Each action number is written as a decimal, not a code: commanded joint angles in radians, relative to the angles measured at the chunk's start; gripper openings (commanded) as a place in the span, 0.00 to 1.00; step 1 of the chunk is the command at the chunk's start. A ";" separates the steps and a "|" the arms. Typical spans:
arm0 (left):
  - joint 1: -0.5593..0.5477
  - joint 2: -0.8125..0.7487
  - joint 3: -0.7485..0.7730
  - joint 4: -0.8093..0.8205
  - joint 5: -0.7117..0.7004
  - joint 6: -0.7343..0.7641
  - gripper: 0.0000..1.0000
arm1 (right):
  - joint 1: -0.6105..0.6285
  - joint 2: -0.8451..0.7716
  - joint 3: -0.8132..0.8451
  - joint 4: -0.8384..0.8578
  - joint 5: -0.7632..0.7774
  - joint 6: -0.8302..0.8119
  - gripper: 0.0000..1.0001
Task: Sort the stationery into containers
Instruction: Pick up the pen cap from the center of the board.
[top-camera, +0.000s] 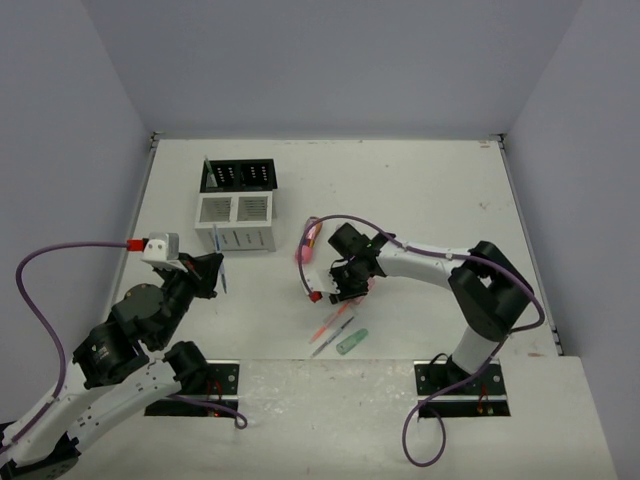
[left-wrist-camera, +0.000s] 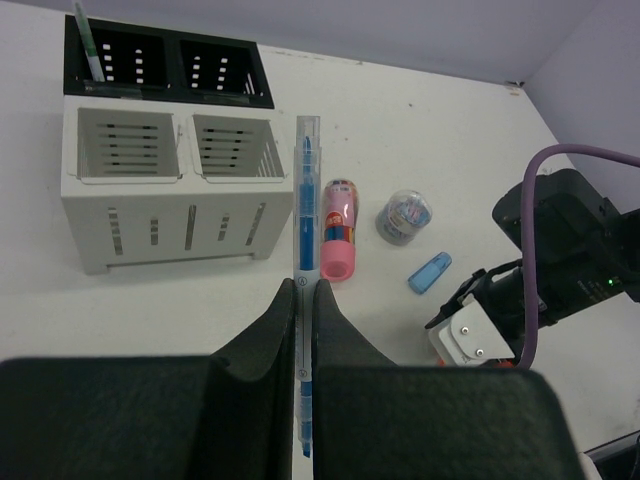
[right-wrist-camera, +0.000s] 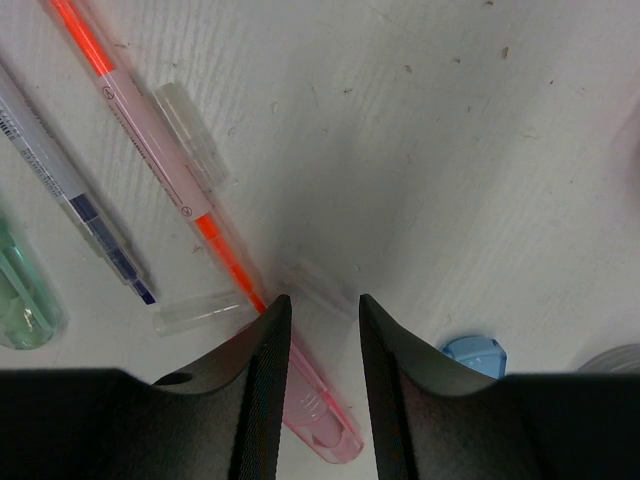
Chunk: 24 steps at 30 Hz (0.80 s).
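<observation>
Clamping blue pen (left-wrist-camera: 304, 200) in left pincer (left-wrist-camera: 304, 290), tip toward organiser (left-wrist-camera: 160, 235) — for slotting; right pincer (right-wrist-camera: 318, 305) hovering half-open, empty.

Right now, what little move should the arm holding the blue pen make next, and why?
Probably lift it forward toward the black rack: the left gripper is shut on the blue pen, and a thin pen already stands in that rack.

A: Organiser (left-wrist-camera: 165, 225) condition?
B: Upright; green pen (left-wrist-camera: 88, 40) stands in its black rack (left-wrist-camera: 172, 62).
A: Other items?
B: Pink tube (left-wrist-camera: 339, 228), clear round tub, blue capsule (left-wrist-camera: 430, 272) lie right of it; blue pen (left-wrist-camera: 305, 215) held beside it.
</observation>
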 joint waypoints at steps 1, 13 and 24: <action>0.000 0.008 -0.002 0.015 -0.008 0.024 0.00 | 0.010 0.013 0.025 -0.007 -0.029 0.002 0.36; 0.000 0.004 -0.002 0.015 -0.008 0.024 0.00 | 0.011 0.057 0.048 -0.011 -0.013 0.008 0.34; 0.000 0.002 -0.002 0.014 -0.008 0.024 0.00 | 0.012 0.096 0.061 -0.027 0.003 0.012 0.25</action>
